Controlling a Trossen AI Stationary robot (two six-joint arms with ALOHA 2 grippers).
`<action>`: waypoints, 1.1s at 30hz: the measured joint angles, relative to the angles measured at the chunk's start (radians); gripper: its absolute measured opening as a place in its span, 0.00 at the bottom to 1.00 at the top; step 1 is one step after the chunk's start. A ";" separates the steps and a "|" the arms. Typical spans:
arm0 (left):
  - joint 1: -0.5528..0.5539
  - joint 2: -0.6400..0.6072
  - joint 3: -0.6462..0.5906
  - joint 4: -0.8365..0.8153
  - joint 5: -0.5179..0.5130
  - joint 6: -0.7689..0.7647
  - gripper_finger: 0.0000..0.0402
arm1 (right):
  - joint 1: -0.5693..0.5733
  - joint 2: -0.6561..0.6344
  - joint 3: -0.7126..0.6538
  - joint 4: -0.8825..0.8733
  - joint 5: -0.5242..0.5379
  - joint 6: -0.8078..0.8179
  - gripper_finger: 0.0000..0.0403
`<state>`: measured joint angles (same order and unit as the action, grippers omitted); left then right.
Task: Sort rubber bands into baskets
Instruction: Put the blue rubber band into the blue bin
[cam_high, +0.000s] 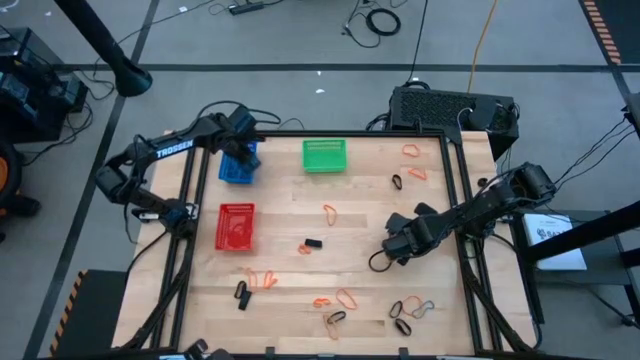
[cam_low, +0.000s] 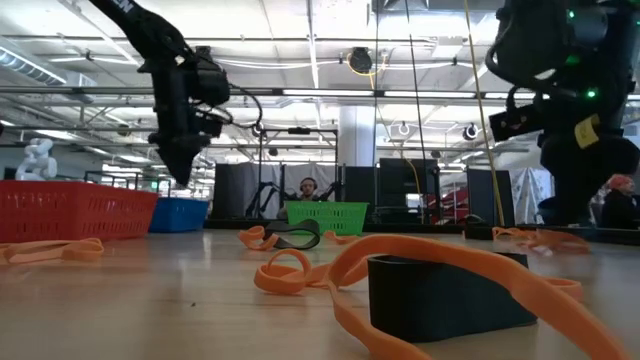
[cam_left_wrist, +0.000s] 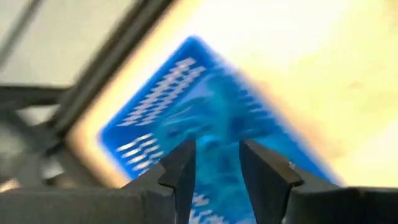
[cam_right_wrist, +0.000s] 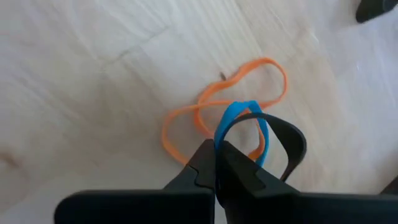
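The blue basket (cam_high: 238, 166), the green basket (cam_high: 324, 155) and the red basket (cam_high: 236, 227) stand on the wooden table's left and far middle. My left gripper (cam_left_wrist: 217, 168) hovers open above the blue basket (cam_left_wrist: 205, 106), with nothing seen between its fingers. My right gripper (cam_right_wrist: 217, 160), right of the table's middle (cam_high: 396, 246), is shut on a blue rubber band (cam_right_wrist: 241, 124). A black band (cam_right_wrist: 293, 144) loops out beside it. Two orange rubber bands (cam_right_wrist: 239, 93) lie on the wood beneath. My right gripper pinches one end of the blue band's loop (cam_right_wrist: 221, 138) between its two fingertips, coming steeply from above. The rest of the loop stands out past the tips over the orange bands. The black loop (cam_right_wrist: 283, 127) also comes out of the shut tips; how it is caught is hidden.
Loose orange and black rubber bands lie scattered: far right (cam_high: 412, 152), middle (cam_high: 330, 212), near edge (cam_high: 340, 298) and near right (cam_high: 415, 308). A black rubber band sits mid-table. A dark frame rail (cam_high: 455, 200) runs along the table's right side.
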<state>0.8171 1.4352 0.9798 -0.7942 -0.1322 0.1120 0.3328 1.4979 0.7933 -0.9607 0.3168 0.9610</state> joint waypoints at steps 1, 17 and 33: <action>-0.008 -0.008 0.000 0.007 0.052 -0.001 0.32 | 0.000 0.000 0.006 0.000 0.000 -0.007 0.00; -0.238 -0.015 0.000 0.164 0.374 -0.002 0.32 | 0.079 -0.267 0.019 0.124 0.077 0.010 0.00; -0.425 -0.015 -0.001 0.325 0.364 -0.001 0.32 | 0.108 -0.208 0.020 0.243 0.099 -0.052 0.20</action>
<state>0.3920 1.4200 0.9791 -0.4692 0.2317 0.1112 0.4404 1.2895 0.8135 -0.7182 0.4162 0.9086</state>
